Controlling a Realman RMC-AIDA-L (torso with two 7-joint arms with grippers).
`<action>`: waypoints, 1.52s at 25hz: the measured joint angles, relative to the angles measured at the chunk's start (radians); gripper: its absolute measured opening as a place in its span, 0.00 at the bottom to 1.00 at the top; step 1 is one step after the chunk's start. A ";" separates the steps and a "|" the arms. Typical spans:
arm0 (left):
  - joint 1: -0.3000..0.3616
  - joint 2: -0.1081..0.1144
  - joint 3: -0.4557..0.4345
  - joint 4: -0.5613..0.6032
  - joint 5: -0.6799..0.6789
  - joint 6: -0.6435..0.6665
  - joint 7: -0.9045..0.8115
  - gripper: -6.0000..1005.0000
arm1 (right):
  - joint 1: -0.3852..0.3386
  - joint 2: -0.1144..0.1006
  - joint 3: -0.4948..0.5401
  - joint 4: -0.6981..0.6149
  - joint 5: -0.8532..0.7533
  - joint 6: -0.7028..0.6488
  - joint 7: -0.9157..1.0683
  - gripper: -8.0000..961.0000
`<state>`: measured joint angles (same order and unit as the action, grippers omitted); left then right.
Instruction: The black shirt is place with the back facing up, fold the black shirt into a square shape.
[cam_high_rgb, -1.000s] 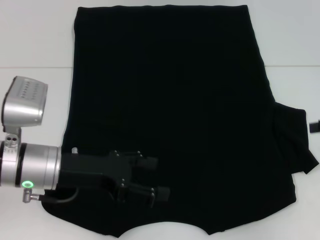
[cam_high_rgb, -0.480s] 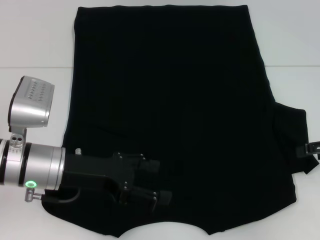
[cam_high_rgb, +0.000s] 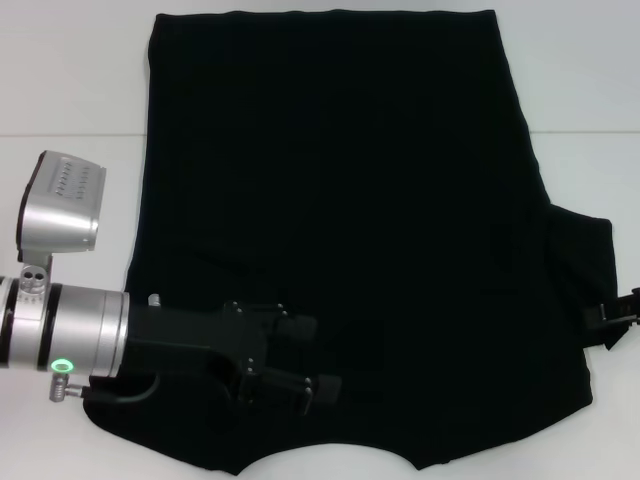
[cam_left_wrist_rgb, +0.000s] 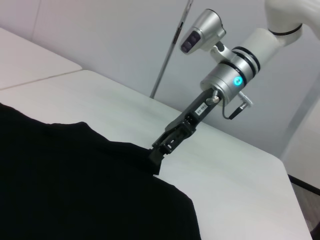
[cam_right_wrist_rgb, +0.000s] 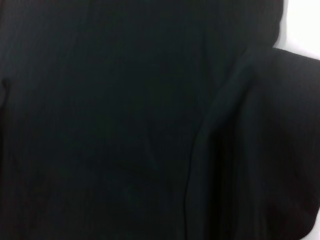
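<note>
The left claw (cam_high_rgb: 318, 360) reaches in from the left over the near part of the black shirt (cam_high_rgb: 340, 200), its two dark fingers (cam_high_rgb: 298, 326) spread apart with nothing between them, lying low over the cloth close to the curved neckline at the near edge. Behind it runs the silver wrist, with a green light on its side. The right claw (cam_left_wrist_rgb: 156, 160) sits at the right sleeve of the shirt, its tip touching the sleeve's edge where the fabric meets the white desk (cam_high_rgb: 70, 80); I cannot tell whether its fingers are together or apart. The shirt lies spread flat across the desk, hem at the far side, neckline near, its right sleeve sticking out to the right with a crease beside it.
</note>
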<state>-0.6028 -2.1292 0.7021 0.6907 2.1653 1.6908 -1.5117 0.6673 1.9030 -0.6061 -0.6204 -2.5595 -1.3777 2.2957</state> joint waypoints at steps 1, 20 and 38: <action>0.000 0.000 0.001 -0.001 0.000 -0.004 0.000 0.94 | -0.003 0.000 0.000 0.000 0.000 0.001 0.000 0.66; 0.000 -0.005 -0.001 -0.005 -0.009 -0.011 -0.045 0.94 | -0.053 -0.024 0.100 -0.025 0.010 -0.001 -0.070 0.02; 0.000 -0.022 -0.004 -0.009 -0.015 -0.043 -0.085 0.94 | -0.039 -0.041 0.115 -0.085 0.011 0.048 -0.176 0.02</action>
<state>-0.6029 -2.1517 0.6979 0.6816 2.1507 1.6474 -1.5964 0.6285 1.8622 -0.4911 -0.7054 -2.5488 -1.3294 2.1194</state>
